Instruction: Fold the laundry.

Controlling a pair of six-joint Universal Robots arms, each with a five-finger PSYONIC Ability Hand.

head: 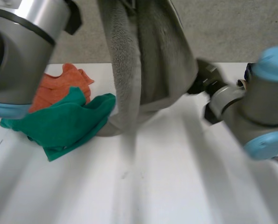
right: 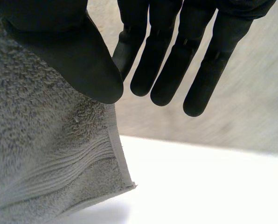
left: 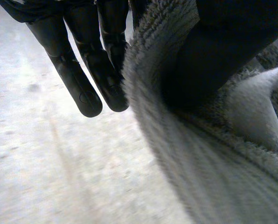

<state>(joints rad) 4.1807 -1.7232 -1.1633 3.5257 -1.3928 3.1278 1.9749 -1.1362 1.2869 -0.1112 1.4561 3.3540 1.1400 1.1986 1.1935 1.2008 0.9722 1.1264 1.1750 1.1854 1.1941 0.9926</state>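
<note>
A grey towel (head: 148, 60) hangs in the air over the back of the white table (head: 185, 186), its lower end near the tabletop. In the left wrist view my left hand (left: 90, 88) pinches a fold of the grey towel (left: 199, 163), with the thumb pressed into the pile and straight fingers beside it. My right hand (head: 206, 77) reaches in from the right to the towel's side edge. In the right wrist view its thumb (right: 78, 56) lies on the grey towel (right: 45, 154) just above a lower corner, and straight fingers (right: 167, 70) stand behind the edge.
A green cloth (head: 64, 123) lies crumpled at the table's left, overlapping an orange cloth (head: 59, 86) behind it. My left arm (head: 22, 42) stands high above them. My right arm (head: 255, 112) hangs over the table's right side.
</note>
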